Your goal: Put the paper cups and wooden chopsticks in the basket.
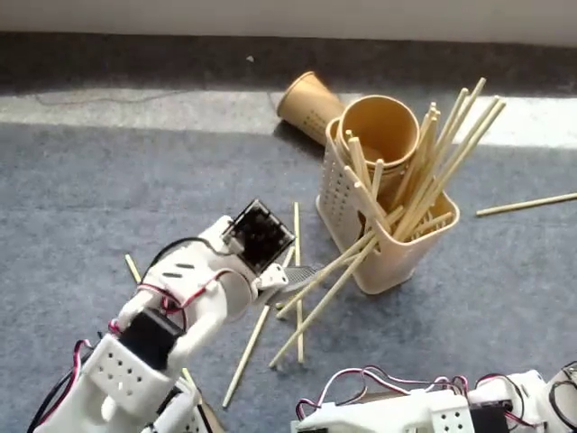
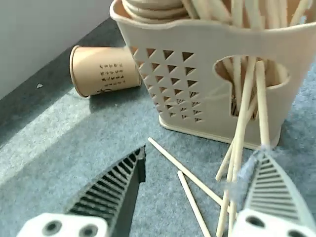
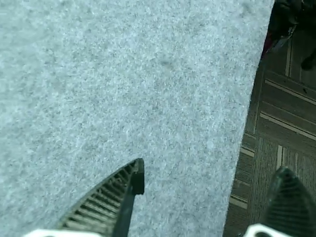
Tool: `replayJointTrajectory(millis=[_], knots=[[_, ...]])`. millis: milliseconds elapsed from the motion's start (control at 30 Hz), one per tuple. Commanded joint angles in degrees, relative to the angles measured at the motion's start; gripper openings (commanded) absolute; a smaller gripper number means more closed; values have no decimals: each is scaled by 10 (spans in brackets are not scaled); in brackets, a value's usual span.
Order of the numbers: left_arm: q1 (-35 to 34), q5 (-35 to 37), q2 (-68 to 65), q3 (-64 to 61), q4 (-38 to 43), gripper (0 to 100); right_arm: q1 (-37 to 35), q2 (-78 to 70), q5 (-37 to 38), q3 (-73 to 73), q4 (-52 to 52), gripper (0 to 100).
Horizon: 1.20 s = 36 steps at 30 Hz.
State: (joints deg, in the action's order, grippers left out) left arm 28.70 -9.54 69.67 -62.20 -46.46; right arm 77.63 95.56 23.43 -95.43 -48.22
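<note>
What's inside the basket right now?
The basket holds a stack of paper cups, open end up, and a bundle of wooden chopsticks sticking out above the rim. Its walls hide the stack's base and most lower stick ends.

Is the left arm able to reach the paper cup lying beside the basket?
Probably yes: open carpet lies between the left gripper and the cup, passing beside the basket.

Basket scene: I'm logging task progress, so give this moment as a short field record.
basket: upright on the grey mat, holds many chopsticks and a stack of paper cups
fallen cup: on its side, behind the basket
loose chopsticks: several on the mat by the basket, some leaning on it
left tool: open, low over the loose chopsticks
right tool: open, above the mat's edge
</note>
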Motion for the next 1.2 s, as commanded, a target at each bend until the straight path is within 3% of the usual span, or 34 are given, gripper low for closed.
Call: replayJointTrajectory(millis=[0, 233, 367, 567, 867, 1167], knots=[[52, 6, 89, -28, 11, 325, 15, 5, 8, -18, 22, 382], [82, 33, 21, -26, 48, 300, 22, 5, 35, -13, 19, 382], [84, 39, -137, 3, 120, 329, 22, 5, 40, -15, 19, 382], [85, 39, -371, 136, 129, 343, 18, 5, 40, -15, 20, 382], [70, 22, -443, 158, 129, 339, 17, 5, 40, -14, 21, 382], [-8, -87, -456, 127, 71, 101, 17, 5, 40, -11, 21, 382]])
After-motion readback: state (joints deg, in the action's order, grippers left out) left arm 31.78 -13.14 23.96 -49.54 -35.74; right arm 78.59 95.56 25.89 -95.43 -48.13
